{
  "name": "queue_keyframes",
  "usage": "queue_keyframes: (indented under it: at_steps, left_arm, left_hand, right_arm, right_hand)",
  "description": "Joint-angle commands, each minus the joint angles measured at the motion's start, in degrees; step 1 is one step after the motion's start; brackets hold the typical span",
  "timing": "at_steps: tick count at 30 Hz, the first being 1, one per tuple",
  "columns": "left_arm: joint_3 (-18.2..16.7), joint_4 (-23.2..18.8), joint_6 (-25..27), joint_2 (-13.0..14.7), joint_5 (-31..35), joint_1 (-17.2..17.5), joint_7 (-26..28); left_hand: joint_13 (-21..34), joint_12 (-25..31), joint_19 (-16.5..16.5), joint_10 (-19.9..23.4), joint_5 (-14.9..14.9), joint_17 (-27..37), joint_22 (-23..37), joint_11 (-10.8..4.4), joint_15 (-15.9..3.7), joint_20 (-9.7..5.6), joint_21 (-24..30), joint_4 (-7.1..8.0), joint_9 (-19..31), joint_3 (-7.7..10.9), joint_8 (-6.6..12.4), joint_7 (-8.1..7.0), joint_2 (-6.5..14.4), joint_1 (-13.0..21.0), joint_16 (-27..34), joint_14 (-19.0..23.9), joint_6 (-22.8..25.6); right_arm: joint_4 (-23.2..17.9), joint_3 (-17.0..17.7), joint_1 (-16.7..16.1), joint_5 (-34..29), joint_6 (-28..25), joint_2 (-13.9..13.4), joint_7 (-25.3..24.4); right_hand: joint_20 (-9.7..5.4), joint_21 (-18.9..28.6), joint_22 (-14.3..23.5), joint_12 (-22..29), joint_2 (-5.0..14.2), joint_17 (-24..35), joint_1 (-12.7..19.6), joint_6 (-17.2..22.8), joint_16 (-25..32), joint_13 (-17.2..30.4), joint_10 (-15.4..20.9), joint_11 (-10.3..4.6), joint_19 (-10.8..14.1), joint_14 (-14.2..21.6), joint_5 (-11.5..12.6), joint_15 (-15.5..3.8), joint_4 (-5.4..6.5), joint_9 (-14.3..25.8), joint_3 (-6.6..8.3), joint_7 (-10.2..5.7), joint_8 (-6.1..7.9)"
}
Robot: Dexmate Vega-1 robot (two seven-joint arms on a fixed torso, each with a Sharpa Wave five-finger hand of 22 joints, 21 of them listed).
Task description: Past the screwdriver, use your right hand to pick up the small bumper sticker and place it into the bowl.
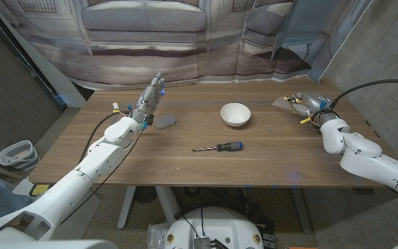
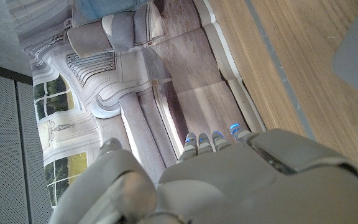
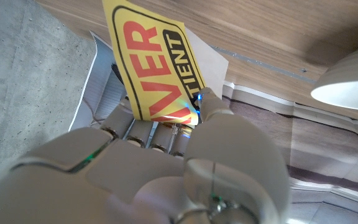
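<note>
Gripping the small yellow bumper sticker with red and black lettering [image 3: 160, 56], the right hand [image 3: 166, 162] pinches its lower edge between the thumb and the fingers [image 3: 207, 102], so that the sheet stands up from the hand in the right wrist view. In the head view the right hand [image 1: 309, 107] sits at the far right part of the wooden table [image 1: 185, 166], with the sticker [image 1: 297, 100] at its fingers beside a pale grey sheet [image 1: 282, 102] that the hand also holds above the tabletop. The white round ceramic bowl [image 1: 235, 114] stands upright near the table's middle, well apart from the right hand; its rim also shows in the right wrist view [image 3: 347, 78]. Nearer the robot than the bowl lies the screwdriver with a black and blue handle and a dark metal shaft [image 1: 220, 147], flat on the wood, its tip pointing toward the robot's left. The left hand [image 1: 147, 104] is raised over the table's left part with its fingers straight and together, holding nothing; the left wrist view shows its back [image 2: 229, 180] and fingertips [image 2: 204, 140]. Just beside that hand lies a small grey flat rectangular object [image 1: 166, 123].
</note>
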Motion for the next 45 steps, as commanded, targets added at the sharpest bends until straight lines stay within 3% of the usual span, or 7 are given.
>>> queue_keyframes:
  at_steps: [1, 28, 45]
  left_arm:
    - [-0.1, -0.07, 0.12, 0.33, -0.08, 0.06, -0.28]
    - [-1.29, -2.02, -0.89, 1.06, -0.1, 2.04, 0.78]
    - [-1.24, -1.63, -1.61, 0.68, -0.19, 1.71, 0.17]
  left_hand:
    - [0.13, 0.12, -2.39, -0.08, 0.52, 0.25, 0.31, 0.05, 0.13, -1.14, 0.0, 0.33, 0.15, -0.36, -0.11, 0.07, 0.2, 0.26, 0.13, -1.04, 0.06]
    - [0.14, 0.12, -2.38, -0.02, 0.53, 0.25, 0.31, 0.16, 0.11, -1.09, 0.03, 0.33, 0.15, -0.69, -0.11, 0.16, 0.33, 0.41, 0.12, -1.08, 0.11]
    - [0.14, 0.1, -2.37, -0.08, 0.54, 0.25, 0.31, 0.17, 0.24, -1.1, 0.04, 0.34, 0.15, -0.87, -0.09, 0.2, 0.4, 0.48, 0.12, -1.09, 0.22]
  right_arm:
    - [-1.07, 1.55, -1.0, 0.66, 0.89, 0.39, -1.72]
    - [-1.68, 3.58, -1.32, 0.65, 5.98, 0.9, -3.47]
    - [-4.54, 4.9, -2.32, -0.79, 7.25, 0.43, -3.6]
  right_hand:
    - [-4.36, -0.19, 0.19, 0.22, 0.14, 0.2, 0.6, 0.85, 0.05, 0.09, 0.34, -0.59, 0.27, 0.49, -0.05, -5.46, 0.01, 0.11, 0.49, 0.12, -0.07]
    - [-4.39, -0.35, 0.19, -0.06, -0.2, 0.26, 1.28, 1.72, -0.14, 0.1, 0.58, -1.13, 0.15, 0.37, -0.14, -5.45, -0.01, 0.11, 0.96, -0.25, -0.28]
    - [-4.41, -0.31, 0.18, -0.16, -0.22, 0.33, 1.53, 1.88, -0.05, 0.11, 0.75, -1.52, 0.38, 0.69, -0.15, -5.68, 0.07, 0.11, 1.19, -0.31, -0.47]
